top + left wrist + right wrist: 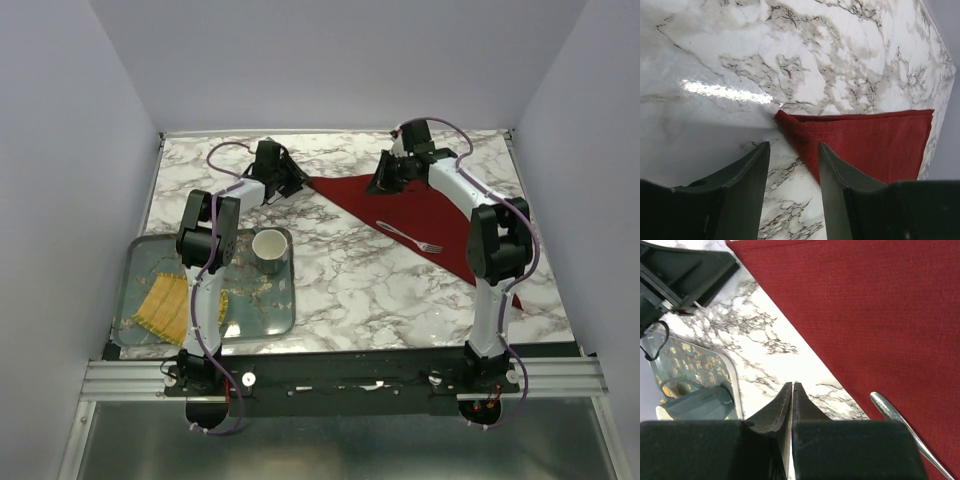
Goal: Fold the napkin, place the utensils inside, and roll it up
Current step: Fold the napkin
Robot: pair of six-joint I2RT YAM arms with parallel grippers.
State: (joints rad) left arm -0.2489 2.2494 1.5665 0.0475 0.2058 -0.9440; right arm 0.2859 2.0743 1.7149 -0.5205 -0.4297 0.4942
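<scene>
The burgundy napkin [420, 212] — woven cloth folded into a long triangle — lies flat on the glossy marbled desk [350, 285], with a slim steel fork [410, 237] on it. The left tool [792, 147] gapes, empty, at its pointed corner. The right tool [792, 386] is pinched closed on nothing.

Near-centre marble [360, 290] lies open; tray [258, 333] and cup [270, 247] block the left, the fork [410, 237] the right.

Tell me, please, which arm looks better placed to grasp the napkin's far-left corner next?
Left, probably: the left end effector stands open right at that corner of the napkin, whereas the right end effector is shut and empty, so it would have to open first.
</scene>
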